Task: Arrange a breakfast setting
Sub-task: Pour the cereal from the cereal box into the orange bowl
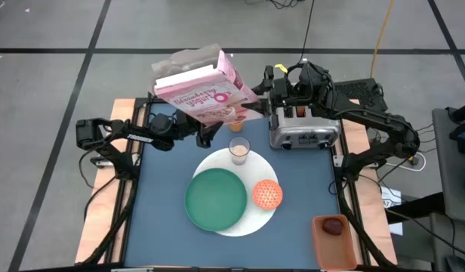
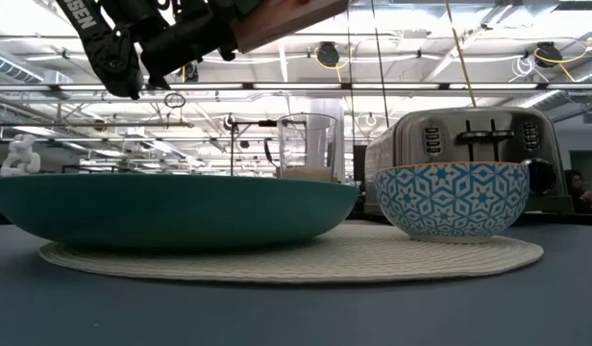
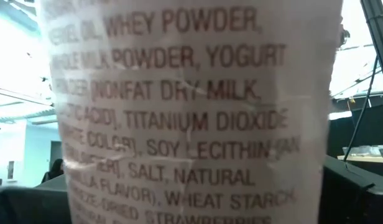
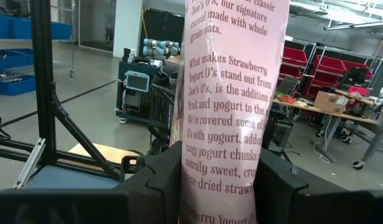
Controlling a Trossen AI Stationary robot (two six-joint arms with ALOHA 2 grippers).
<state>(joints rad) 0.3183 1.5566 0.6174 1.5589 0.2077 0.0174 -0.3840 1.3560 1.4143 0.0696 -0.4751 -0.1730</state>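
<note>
**A:** Where's the pink cereal box (image 1: 204, 89)?

**B:** Up in the air, tilted, its open top with the inner bag pointing away from the surface's middle. Only the right fingers hold it. The right fingers (image 4: 217, 186) are closed on its narrow side, one dark finger pressed against each face, as the right wrist view shows. The left fingers (image 1: 206, 130) come in from the other side at the box's lower end; they stand wide, and the left wrist view is filled by the ingredient panel right in front of them, so they appear about to clamp the box across its narrow depth.

**A:** And below the fingers?

**B:** The milk glass (image 1: 239, 149) stands almost under the box's lower end, on the far edge of the larger white disc (image 1: 260, 214). On that disc lie the green round plate (image 1: 216, 199) and, beside it on the right arm's side, the small orange bowl (image 1: 267, 193); the low view shows its outside patterned blue and white.

**A:** Anything beyond them?

**B:** A toaster (image 1: 303, 127) sits under the right arm, just beside the glass. Well apart, at the surface's near corner on the right arm's side, an orange tray (image 1: 334, 243) holds the dark-red fruit (image 1: 334, 225).
</note>
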